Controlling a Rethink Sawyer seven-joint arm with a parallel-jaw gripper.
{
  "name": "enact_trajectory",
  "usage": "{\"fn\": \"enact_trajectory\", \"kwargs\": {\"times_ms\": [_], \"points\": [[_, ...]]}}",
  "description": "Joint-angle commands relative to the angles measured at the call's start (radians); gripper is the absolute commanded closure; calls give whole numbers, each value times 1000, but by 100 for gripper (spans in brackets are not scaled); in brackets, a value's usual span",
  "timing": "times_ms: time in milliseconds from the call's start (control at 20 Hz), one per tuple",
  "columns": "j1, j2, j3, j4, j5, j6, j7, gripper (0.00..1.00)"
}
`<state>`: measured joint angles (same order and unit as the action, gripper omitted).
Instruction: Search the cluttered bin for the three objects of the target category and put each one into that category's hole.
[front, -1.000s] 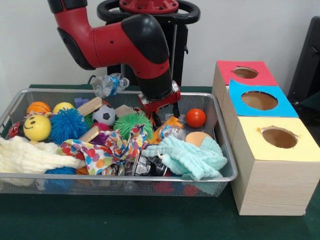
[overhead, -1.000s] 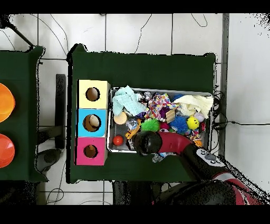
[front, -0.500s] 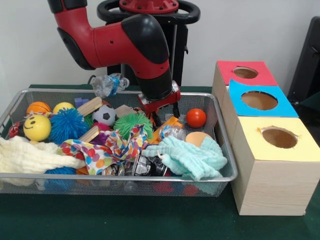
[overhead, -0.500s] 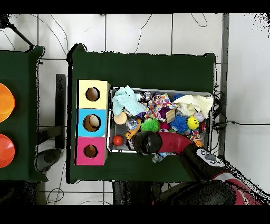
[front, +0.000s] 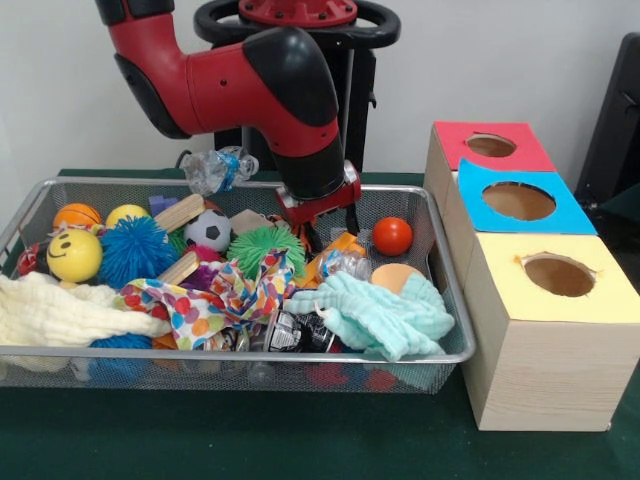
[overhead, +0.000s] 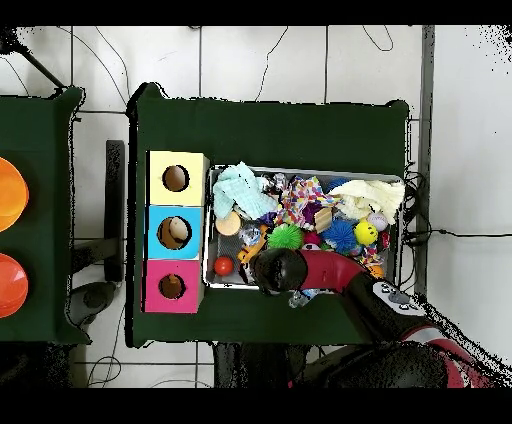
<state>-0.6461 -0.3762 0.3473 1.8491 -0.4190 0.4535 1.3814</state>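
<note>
- The red and black arm's gripper (front: 322, 232) hangs low in the silver wire mesh bin (front: 455, 300), at about 1 o'clock from the bin's middle in the front view. It's just behind the fuzzy green spiky ball (front: 262, 247) and the orange plastic piece (front: 340, 246).
- Its dark fingers are partly buried in the clutter, but I can tell they're spread, not pinched on anything.
- Progress: the overhead view shows something pale sitting in the hole of the blue-topped wooden box (overhead: 173, 232). My guess is that one item is already posted, but I can't make out what it is.
- The holes in the yellow-topped box (overhead: 176, 178) and the pink-topped box (overhead: 172, 286) look dark and empty.
- Which category is the target isn't obvious. Plenty of candidates are left in the bin: a glossy red ball (front: 391, 236) at 2 o'clock, a soccer-pattern ball (front: 208, 230), a yellow smiley ball (front: 74, 255) at 9 o'clock, and a mint green cloth (front: 380, 315) at 4 o'clock.
- So I'd say roughly two picks remain.
- Writing: none I can read. A small dark packet (front: 293, 333) near the front rim has print, but it's too small.
</note>
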Motion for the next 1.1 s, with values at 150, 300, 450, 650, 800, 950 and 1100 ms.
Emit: {"fn": "enact_trajectory", "kwargs": {"times_ms": [150, 300, 450, 650, 800, 950, 1100], "points": [[-30, -75, 25, 47, -35, -27, 51, 0], [-34, -109, 34, 61, -23, 0, 44, 0], [-41, -119, 38, 64, -18, 11, 36, 0], [-45, -107, 38, 57, -21, 5, 31, 0], [-55, -82, 37, 43, -29, -3, 21, 0], [-61, -72, 37, 34, -35, -6, 15, 0], [-73, -58, 37, 21, -41, -5, 2, 0]]}}
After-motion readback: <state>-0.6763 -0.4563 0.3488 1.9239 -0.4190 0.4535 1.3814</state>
